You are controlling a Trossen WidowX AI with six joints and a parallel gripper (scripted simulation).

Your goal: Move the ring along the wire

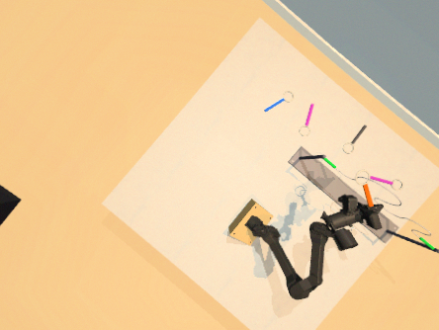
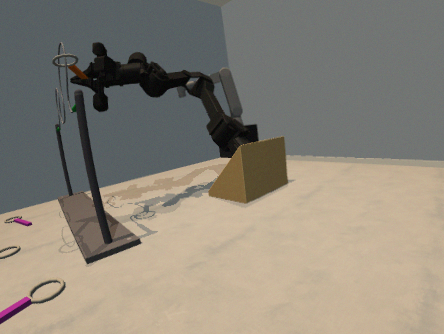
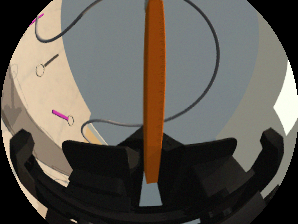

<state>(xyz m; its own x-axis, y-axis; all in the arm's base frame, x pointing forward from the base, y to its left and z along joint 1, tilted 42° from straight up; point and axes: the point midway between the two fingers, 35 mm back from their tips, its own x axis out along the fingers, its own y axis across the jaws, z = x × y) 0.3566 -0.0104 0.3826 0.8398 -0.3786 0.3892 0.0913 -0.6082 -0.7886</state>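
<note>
Orange handle [image 3: 154, 90] clamped between the closed jaws of the gripper [image 3: 150, 179], lower end pinched, upper end running up to the ring [image 1: 362, 175]. Ring held high in the air, level, above the posts, along the thin grey wire [image 1: 395, 200] between the two green sections [image 1: 329, 162] [image 1: 426, 243]; contact with the wire not discernible. Further out: dark base plate [image 2: 125, 244], spare rings with magenta handles [image 1: 308, 114] on the mat [image 1: 198, 163].

A pale mat [image 1: 188, 163] carries spare handled rings [image 1: 288, 96], a grey base plate [image 1: 303, 157] and a tan wedge [image 1: 240, 220].
</note>
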